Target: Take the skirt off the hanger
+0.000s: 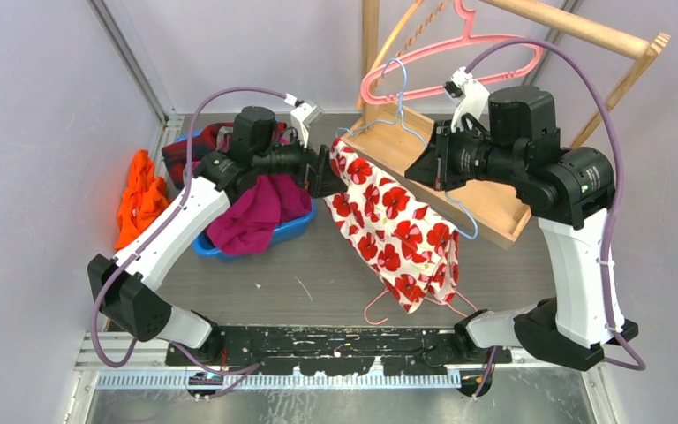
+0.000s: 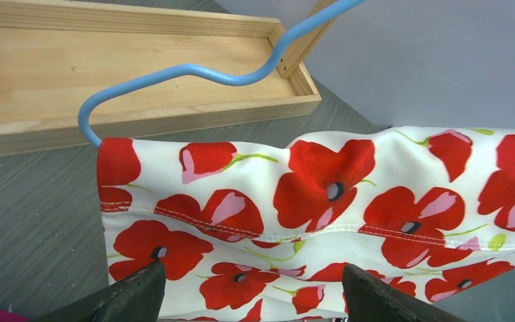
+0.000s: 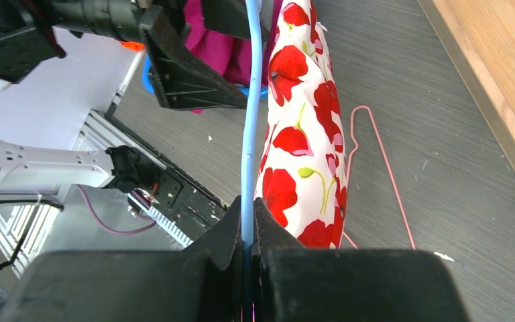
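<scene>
Your skirt, white with red poppies, hangs on the blue hanger, lifted above the surface with its hem trailing toward the near edge. Your right end effector is clamped tight on the hanger's wire, with the skirt just beside its fingers. Your left end effector stands wide apart at the skirt's top band, cloth between its fingers. Whether either pad touches the fabric is hard to tell. A wooden tray sits behind the hanger. A blue basket of magenta cloth lies under your left arm. A pink hanger rests on the surface by the hem.
</scene>
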